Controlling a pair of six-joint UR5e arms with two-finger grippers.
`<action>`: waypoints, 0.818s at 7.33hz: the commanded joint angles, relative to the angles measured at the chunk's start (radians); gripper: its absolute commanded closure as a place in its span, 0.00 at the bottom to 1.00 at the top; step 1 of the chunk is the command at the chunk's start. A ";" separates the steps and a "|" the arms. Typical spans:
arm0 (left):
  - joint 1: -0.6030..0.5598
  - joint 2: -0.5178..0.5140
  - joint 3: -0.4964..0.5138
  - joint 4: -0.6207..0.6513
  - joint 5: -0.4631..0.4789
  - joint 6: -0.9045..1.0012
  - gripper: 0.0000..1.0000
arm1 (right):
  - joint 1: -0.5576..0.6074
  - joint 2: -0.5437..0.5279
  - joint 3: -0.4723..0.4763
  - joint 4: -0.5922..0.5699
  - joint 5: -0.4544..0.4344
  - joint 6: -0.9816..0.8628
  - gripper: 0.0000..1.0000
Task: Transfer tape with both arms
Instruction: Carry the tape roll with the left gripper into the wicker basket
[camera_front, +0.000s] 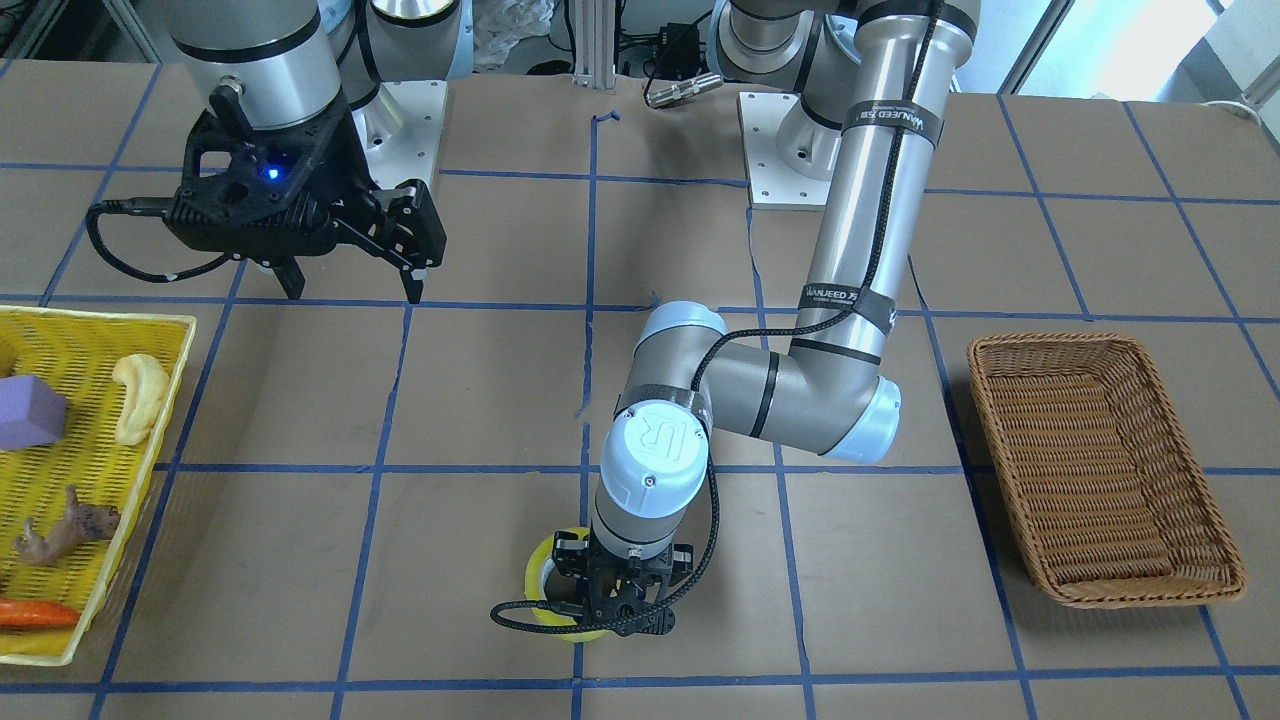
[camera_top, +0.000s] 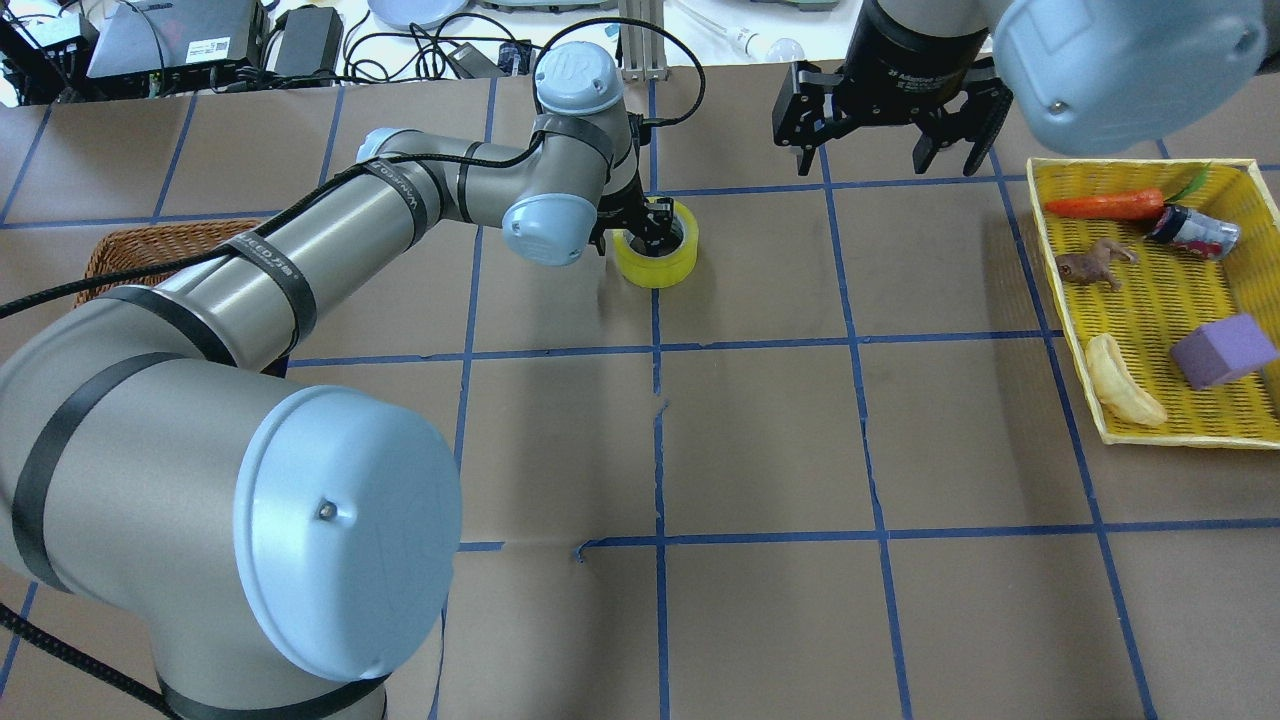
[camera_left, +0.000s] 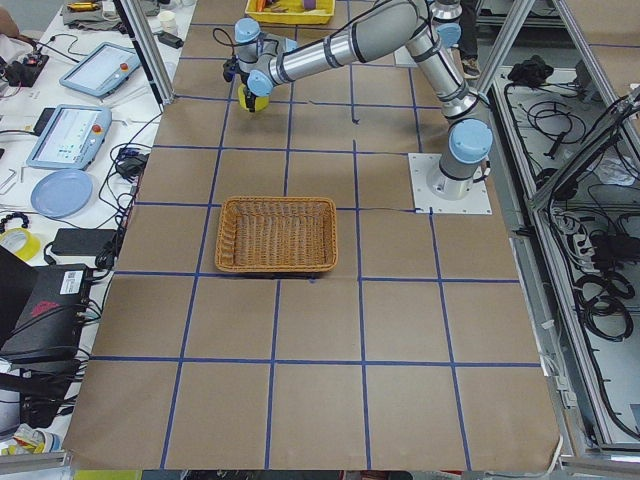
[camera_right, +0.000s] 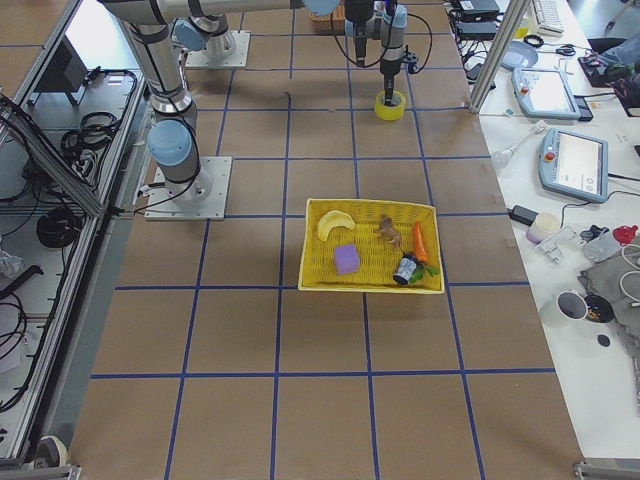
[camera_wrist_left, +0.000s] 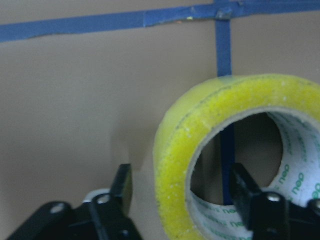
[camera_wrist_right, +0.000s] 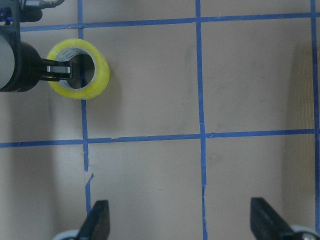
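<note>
Tape: a wide, glossy yellow-green roll (camera_top: 657, 265) with a grey-white printed core. It lies flat on the worktop (camera_top: 760, 430) at the upper centre of the overhead view, over a blue grid line (camera_top: 657, 320).
Left gripper: (camera_wrist_left: 181, 186) black, its jaws parted astride the roll's wall. One finger (camera_wrist_left: 246, 197) is inside the core and the other outside, with a gap on the outer side; nothing is clamped.
Right gripper: (camera_top: 882, 158) spread wide and empty, above the worktop at upper right, well apart from the tape.
Worktop: a matte brown sheet.
Baskets: a rectangular woven brown wicker basket (camera_front: 1040, 341); a yellow mesh basket (camera_top: 1140, 165).

Blue-gridded brown table (camera_top: 760, 440), yellow-green tape roll (camera_top: 655, 270), wicker basket (camera_front: 1100, 470), yellow tray (camera_top: 1160, 300)
</note>
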 joint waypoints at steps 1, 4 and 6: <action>0.011 0.023 -0.011 0.000 0.010 0.009 1.00 | 0.000 0.000 0.001 -0.002 0.000 0.000 0.00; 0.229 0.167 -0.081 -0.145 0.016 0.210 1.00 | 0.000 0.000 -0.001 -0.002 0.000 0.002 0.00; 0.433 0.291 -0.086 -0.301 0.040 0.376 1.00 | 0.000 0.000 -0.001 -0.002 0.000 0.002 0.00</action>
